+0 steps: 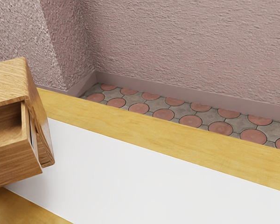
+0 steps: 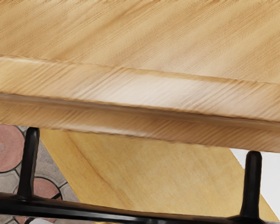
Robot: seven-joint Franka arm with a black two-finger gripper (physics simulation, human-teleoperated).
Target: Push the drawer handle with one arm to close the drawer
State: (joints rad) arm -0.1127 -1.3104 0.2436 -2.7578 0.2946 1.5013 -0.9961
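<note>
Wrist view and exterior view together leave my gripper's state unsettled: I cannot tell how far open it is, or whether it has hold of anything. Near it is the glossy black, bar-shaped handle (image 2: 130, 217) on two thick posts, which reach from the bar to the grained wood edge. I see no contact with it that I could vouch for. The light-brown wooden drawer (image 1: 14, 163) stands pulled out of its cabinet (image 1: 9, 79), a round-cornered block of the same wood, at the exterior view's left; its hollow inside is plain to see, so the closing is all to be done.

The likeliest trouble, I judge, is a push that lands off-centre: pressing near one post could skew the drawer and jam it. A slick bar might also let me slide above or below it (rounded things are seldom generous), and I could then catch the cabinet's edge. Pushing at a slant to the drawer's travel, or too hard, might shift the whole cabinet along the yellow wooden counter (image 1: 154, 134) with its broad white band (image 1: 130, 172). Beyond lie red-and-grey patterned floor tiles (image 1: 191, 120) and a rough pinkish wall (image 1: 186, 42).
</note>
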